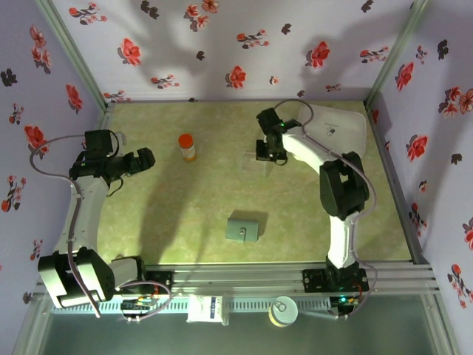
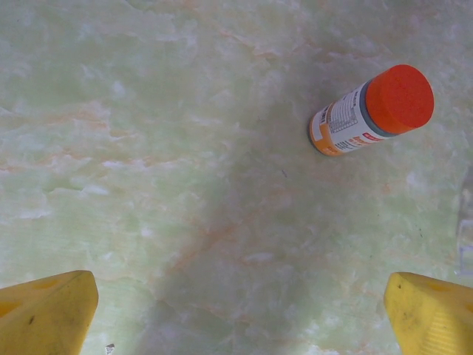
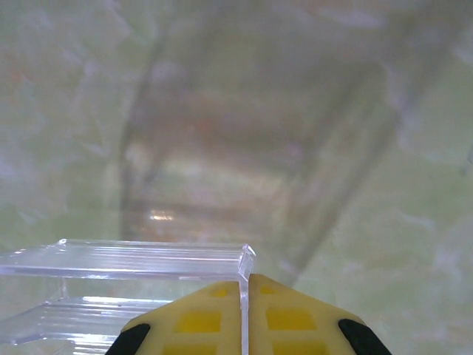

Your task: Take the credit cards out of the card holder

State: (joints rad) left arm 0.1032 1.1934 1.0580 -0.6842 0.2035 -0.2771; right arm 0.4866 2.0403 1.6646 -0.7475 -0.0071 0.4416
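Holder (image 1: 242,228), lower centre, looks closed, light, stiff and flat; best pinched at an edge. Right gripper (image 3: 244,287) clamps a clear plastic wall (image 3: 148,253); left gripper (image 2: 240,305) gapes wide

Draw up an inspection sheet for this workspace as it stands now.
Surface: green marbled tabletop, no spills seen.
Job's things: card holder lies shut, front centre, untouched; credit cards: nothing seen.
Clutter: orange-capped bottle stands left of centre; clear plastic piece at the back; white rounded box in the far right corner.
Grippers: left gripper open over bare table near the bottle; right gripper shut on the clear plastic piece's thin wall.
Cables: grey cable loops off the left arm; nothing seen snagged.
Surroundings: floral walls; white packet and round tin below the front rail.
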